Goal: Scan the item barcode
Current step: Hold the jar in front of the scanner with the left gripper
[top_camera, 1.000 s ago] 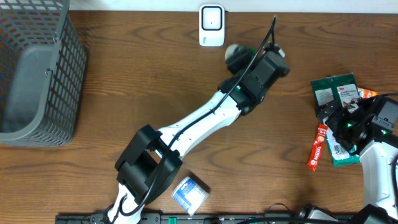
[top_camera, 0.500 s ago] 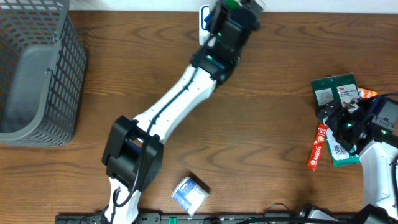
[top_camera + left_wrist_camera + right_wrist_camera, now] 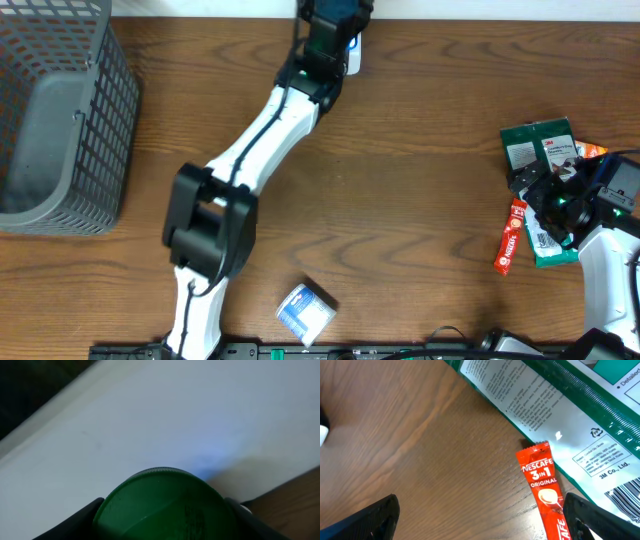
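Left arm at full stretch to the far edge of the table, with the left gripper clamped on the green-lidded jar, right above the white scanner. This looks like the scan itself: a faint blue glow shows on the pale surface ahead. Can't tell if the barcode faces the reader, so the next move probably calls for a slow turn of the jar. Over on the right, the right gripper hovers with its jaws wide apart and empty above the Nescafé stick.
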You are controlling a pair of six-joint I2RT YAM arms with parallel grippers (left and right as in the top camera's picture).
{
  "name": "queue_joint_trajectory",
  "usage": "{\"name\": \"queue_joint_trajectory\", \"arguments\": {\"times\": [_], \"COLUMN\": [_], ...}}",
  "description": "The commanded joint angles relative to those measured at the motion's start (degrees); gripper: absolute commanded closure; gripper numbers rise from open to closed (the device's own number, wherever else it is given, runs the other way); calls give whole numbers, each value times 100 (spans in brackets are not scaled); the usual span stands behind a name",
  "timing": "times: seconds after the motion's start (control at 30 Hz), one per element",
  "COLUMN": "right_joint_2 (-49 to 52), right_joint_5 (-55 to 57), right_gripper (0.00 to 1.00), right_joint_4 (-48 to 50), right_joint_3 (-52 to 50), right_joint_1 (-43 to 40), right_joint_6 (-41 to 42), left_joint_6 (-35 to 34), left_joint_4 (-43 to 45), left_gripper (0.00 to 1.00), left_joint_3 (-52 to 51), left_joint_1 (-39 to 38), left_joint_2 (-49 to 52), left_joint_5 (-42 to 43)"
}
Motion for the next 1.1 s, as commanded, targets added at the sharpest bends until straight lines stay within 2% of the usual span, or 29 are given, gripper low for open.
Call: {"name": "queue_joint_trajectory", "arguments": {"times": [0.0, 0.4, 0.5, 0.67, 1.07], "right_joint_2": [9, 9, 9, 9, 9], "right_joint_5": [-66, -66, -66, -66, -63], "right_gripper": [1, 1, 1, 1, 1], "right_joint_4": [-2, -2, -4, -2, -2], "right_joint_3": [28, 28, 28, 28, 28], "right_joint_1": [-59, -59, -59, -59, -59], "right_joint_6": [22, 22, 22, 22, 22], "left_joint_6": [861, 1926, 1967, 1987, 1985], "left_joint_4": [402, 1126, 1128, 1123, 1132], "left_gripper": [41, 42, 42, 50, 50], "left_joint_3": [118, 118, 118, 116, 116], "left_joint_1": [-37, -31, -31, -31, 256], "left_joint_2": [485, 1279, 1279, 1281, 1281], "left_joint_5": [136, 396, 616, 774, 1200]}}
